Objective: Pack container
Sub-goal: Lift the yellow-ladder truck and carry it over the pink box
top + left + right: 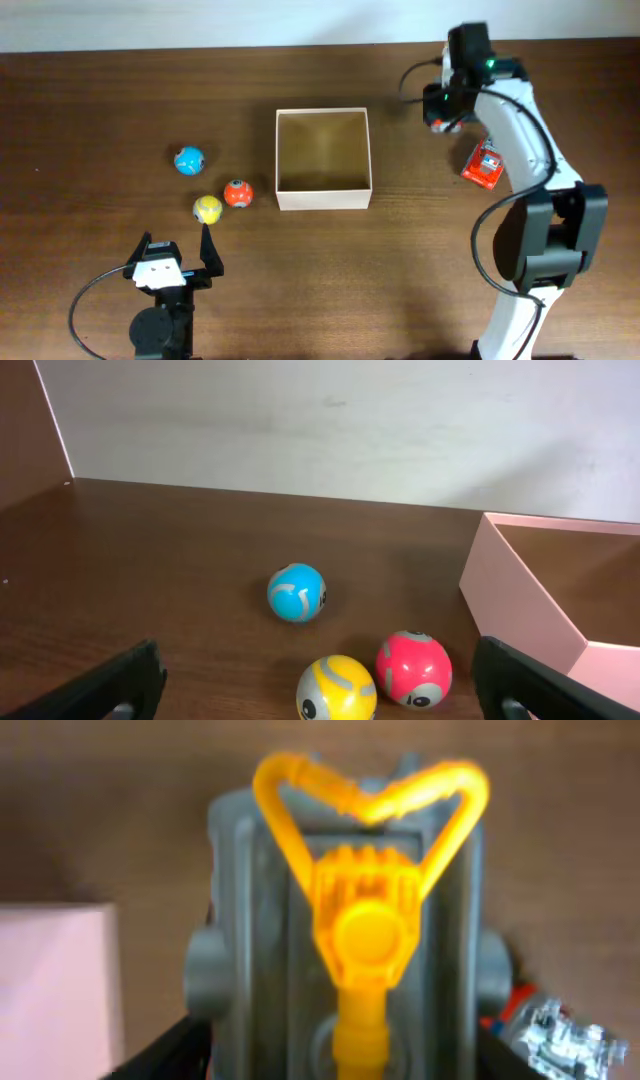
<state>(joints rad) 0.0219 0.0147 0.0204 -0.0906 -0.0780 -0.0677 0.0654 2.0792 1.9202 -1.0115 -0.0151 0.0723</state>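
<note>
Grey-and-yellow toy clamped in right gripper, container near its left.

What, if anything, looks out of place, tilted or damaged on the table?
Nothing stands out. The container stands upright and undamaged, with nothing inside. A blue ball, a yellow ball and an orange-red ball lie loose on one side of it, a red toy car on the other.

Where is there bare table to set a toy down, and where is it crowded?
Free: the broad stretch left of the blue ball; the front strip between the left pincer and the right arm; inside the container. Crowded: around the yellow ball and orange ball, and by the red car.
</note>
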